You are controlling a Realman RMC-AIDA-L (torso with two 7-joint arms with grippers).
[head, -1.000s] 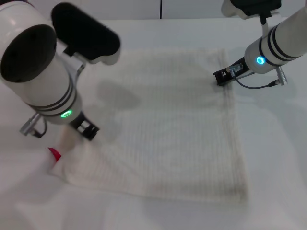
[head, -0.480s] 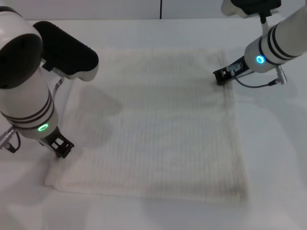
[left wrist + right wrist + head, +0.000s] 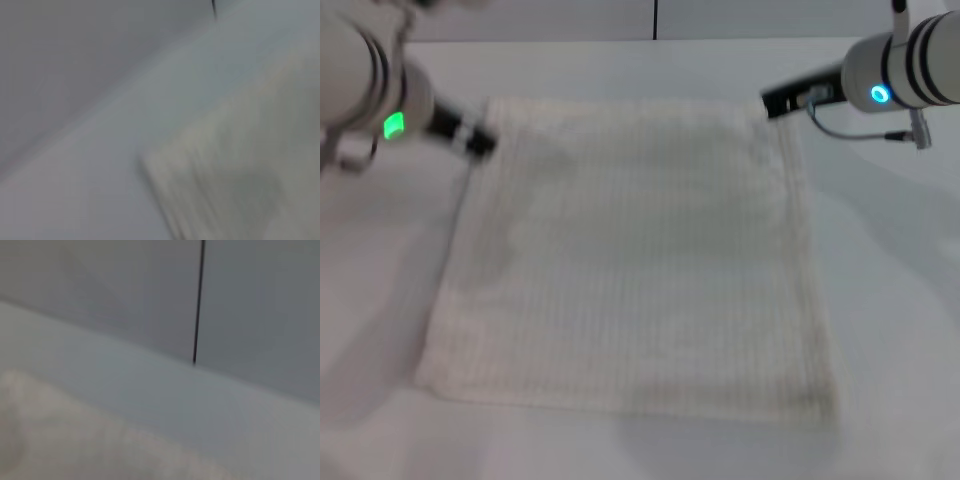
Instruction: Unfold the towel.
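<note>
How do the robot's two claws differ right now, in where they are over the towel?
The left claw sits at the towel's far left corner, while the right claw sits at its far right corner. The left arm's light glows green, the right arm's blue. Both are dark-tipped, point inward at the spread-out towel, and neither visibly holds it.

One towel (image 3: 630, 250) lies on one table (image 3: 900, 300), with two end effectors: left (image 3: 480, 143), right (image 3: 770, 100).

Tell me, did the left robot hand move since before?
Yes. The left gripper went from the towel's near left corner up to its far left corner, away from the robot.
</note>
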